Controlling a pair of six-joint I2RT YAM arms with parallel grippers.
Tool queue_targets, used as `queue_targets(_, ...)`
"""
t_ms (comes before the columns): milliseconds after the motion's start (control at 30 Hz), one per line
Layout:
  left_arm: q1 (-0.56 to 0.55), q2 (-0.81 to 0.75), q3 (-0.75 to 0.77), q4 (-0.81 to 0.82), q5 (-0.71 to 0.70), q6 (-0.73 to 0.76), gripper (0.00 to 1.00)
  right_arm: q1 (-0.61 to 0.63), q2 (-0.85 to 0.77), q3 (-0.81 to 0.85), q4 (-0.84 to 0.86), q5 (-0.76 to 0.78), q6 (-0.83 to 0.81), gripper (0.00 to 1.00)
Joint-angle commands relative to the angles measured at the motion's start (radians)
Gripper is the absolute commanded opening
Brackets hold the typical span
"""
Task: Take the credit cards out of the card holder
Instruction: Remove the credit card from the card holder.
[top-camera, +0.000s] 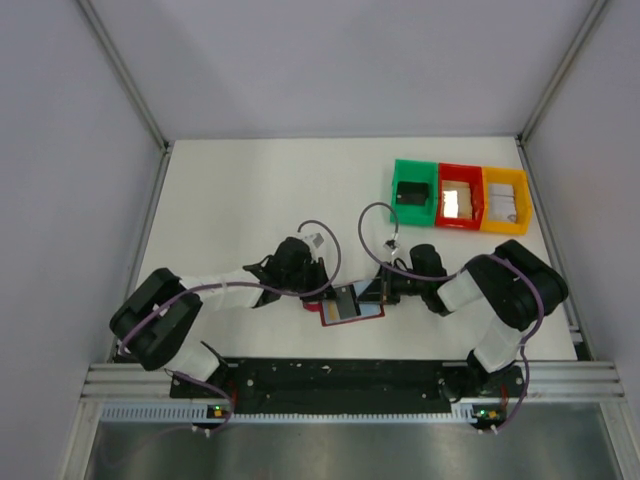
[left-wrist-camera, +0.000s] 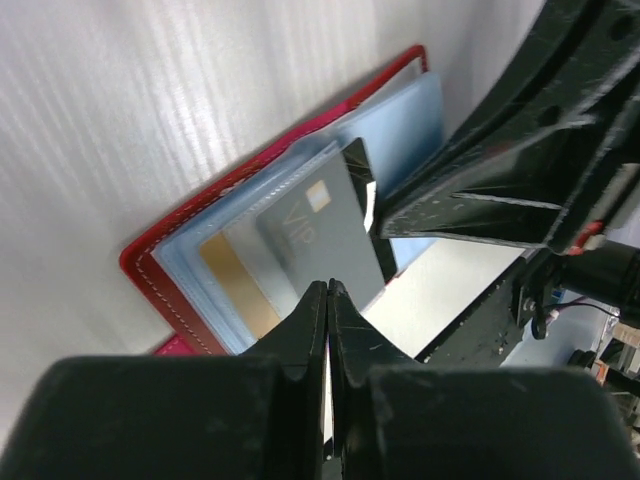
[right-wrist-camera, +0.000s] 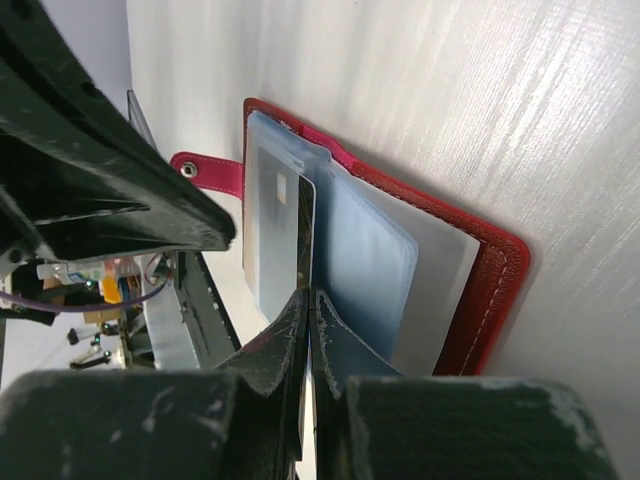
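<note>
The red card holder (top-camera: 372, 313) lies open on the table between my two grippers, its clear blue sleeves fanned out. In the left wrist view the holder (left-wrist-camera: 170, 235) shows a tan card (left-wrist-camera: 235, 285), a grey card (left-wrist-camera: 320, 235) marked VIP and a dark grey card (left-wrist-camera: 362, 190). My left gripper (left-wrist-camera: 328, 292) is shut and empty beside the grey card's edge. My right gripper (right-wrist-camera: 309, 297) is shut on the dark grey card (right-wrist-camera: 305, 225), seen edge-on and standing up from the holder (right-wrist-camera: 490, 280). In the top view the left gripper (top-camera: 318, 291) and right gripper (top-camera: 374, 293) flank the holder.
Green (top-camera: 415, 166), red (top-camera: 460, 170) and yellow (top-camera: 505, 174) open bins stand in a row at the back right. The holder's snap tab (right-wrist-camera: 205, 172) sticks out to the left, and a black base rail runs along the table's near edge.
</note>
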Motion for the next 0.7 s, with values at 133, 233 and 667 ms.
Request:
queue_targets(133,-0.002,0.101,0.011,0.037,0.008,0.027,0.00,-0.005,-0.018,0.021,0.037,-0.010,-0.012,0.00)
queue_targets(233,-0.002,0.130,-0.001,0.053,0.014,0.021,0.00,-0.005,-0.008,0.013,0.062,-0.013,0.003,0.13)
queue_targets(667,0.002,0.144,-0.013,0.039,0.000,0.027,0.00,-0.011,0.040,-0.039,0.211,-0.031,0.059,0.00)
